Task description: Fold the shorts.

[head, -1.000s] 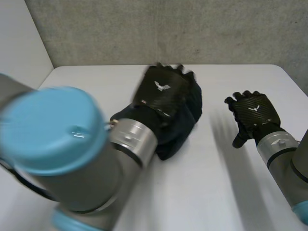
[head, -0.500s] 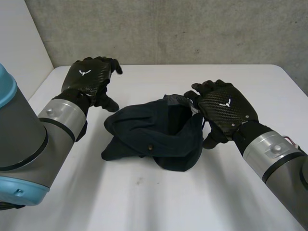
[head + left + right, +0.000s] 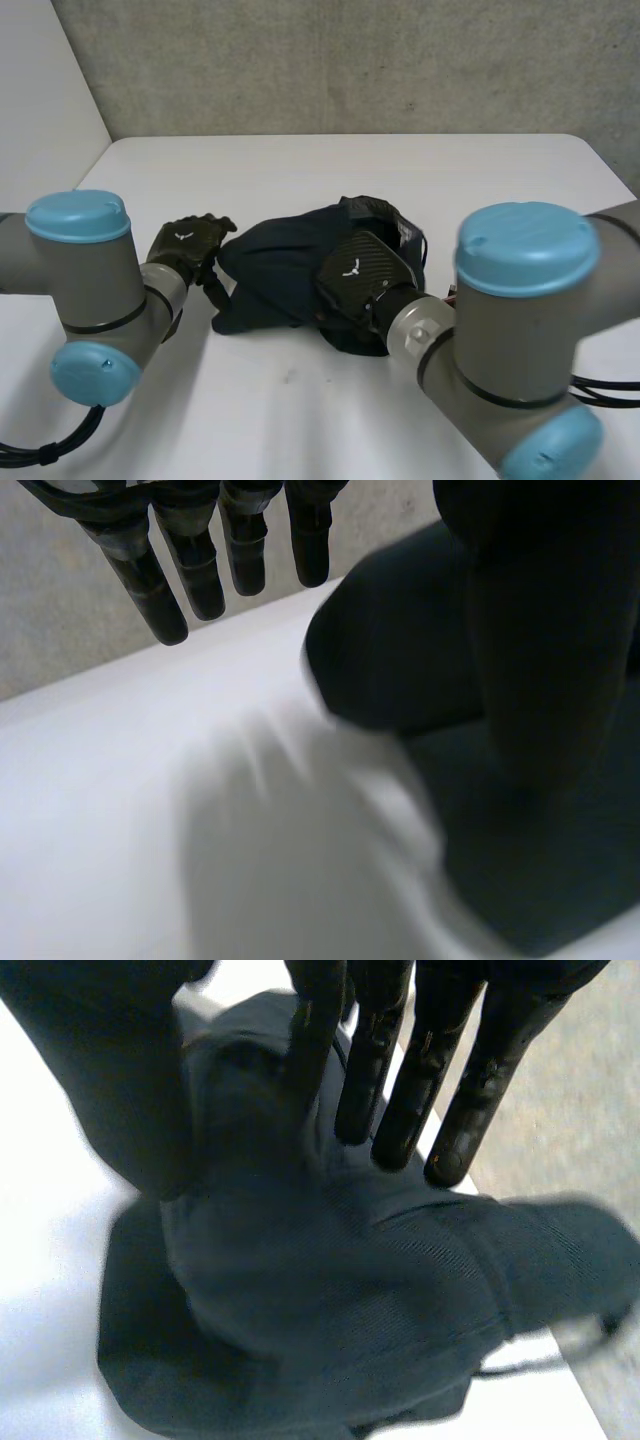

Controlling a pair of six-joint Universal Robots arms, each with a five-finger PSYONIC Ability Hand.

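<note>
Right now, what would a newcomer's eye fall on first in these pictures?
The dark shorts, crumpled in a heap on the white table. The right hand is spread open over their near side, and the left hand is open beside their left edge.

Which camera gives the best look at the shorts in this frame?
Head view: the whole crumpled shorts show, bar the part under the right hand. The left wrist view catches one dark edge; the right wrist view, a close-up partly hidden by that hand.
</note>
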